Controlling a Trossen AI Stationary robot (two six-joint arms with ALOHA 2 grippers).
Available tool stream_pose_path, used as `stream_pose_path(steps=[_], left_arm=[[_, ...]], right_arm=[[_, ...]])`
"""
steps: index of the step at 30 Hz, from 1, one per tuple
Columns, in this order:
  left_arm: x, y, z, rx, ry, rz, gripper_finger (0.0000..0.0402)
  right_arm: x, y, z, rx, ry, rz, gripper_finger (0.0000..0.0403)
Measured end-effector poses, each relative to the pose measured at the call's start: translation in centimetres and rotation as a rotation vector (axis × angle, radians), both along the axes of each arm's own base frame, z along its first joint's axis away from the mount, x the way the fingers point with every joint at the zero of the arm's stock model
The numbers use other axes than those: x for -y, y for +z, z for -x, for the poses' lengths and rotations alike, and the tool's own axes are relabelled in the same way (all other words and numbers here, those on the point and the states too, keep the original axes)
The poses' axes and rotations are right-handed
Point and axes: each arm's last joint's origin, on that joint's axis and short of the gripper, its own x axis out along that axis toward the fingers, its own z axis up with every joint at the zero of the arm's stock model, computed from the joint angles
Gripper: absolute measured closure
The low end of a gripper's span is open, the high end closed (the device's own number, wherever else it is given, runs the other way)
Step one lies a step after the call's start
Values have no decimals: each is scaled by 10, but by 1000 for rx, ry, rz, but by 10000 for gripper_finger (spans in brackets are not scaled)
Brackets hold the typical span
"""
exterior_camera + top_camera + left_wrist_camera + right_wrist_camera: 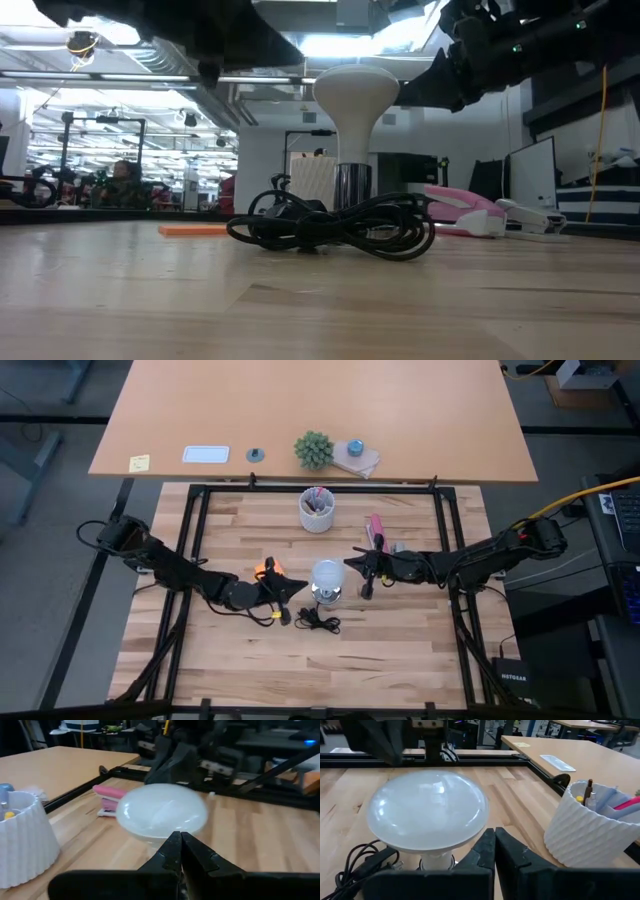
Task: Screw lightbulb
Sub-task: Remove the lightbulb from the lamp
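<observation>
Just one lightbulb (327,575), two closed grippers, one cup (317,510)

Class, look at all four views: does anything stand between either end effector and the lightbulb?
Nothing visible does. The lightbulb stands upright on its fitting. The left end effector and right end effector, both shut, face it from opposite sides. The coiled cord lies low, beside the fitting.

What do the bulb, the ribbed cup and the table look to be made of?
Bulb: frosted white glass or plastic, glossy, with lamp reflections on its dome. Cup: matte white, finely ribbed, probably plastic or ceramic; hard to tell. Table: pale wood planks with visible grain and joints, lightly sealed.
</observation>
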Motion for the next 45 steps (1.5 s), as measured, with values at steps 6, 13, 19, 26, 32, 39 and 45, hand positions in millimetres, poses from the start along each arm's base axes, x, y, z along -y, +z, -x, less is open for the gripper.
stream_pose_path(steps=[6,13,19,26,32,39,45], left_arm=[[14,2,7,6,-110,132,400],[20,-10,12,-87,-156,308,397],[19,-27,18,-204,-92,466,330],[18,-42,10,-212,-40,395,235],[13,-62,-2,-157,86,340,208],[5,-77,-15,-96,129,341,212],[6,-72,-21,-48,76,226,213]], right_arm=[[-2,1,0,-2,63,-17,393],[-2,1,0,-4,76,-21,392],[-2,0,0,-5,76,-21,391],[-2,0,0,-5,76,-21,391],[-2,0,0,-13,76,-20,391],[-2,-1,1,-25,76,-20,391],[-2,-10,4,-98,48,-97,391]])
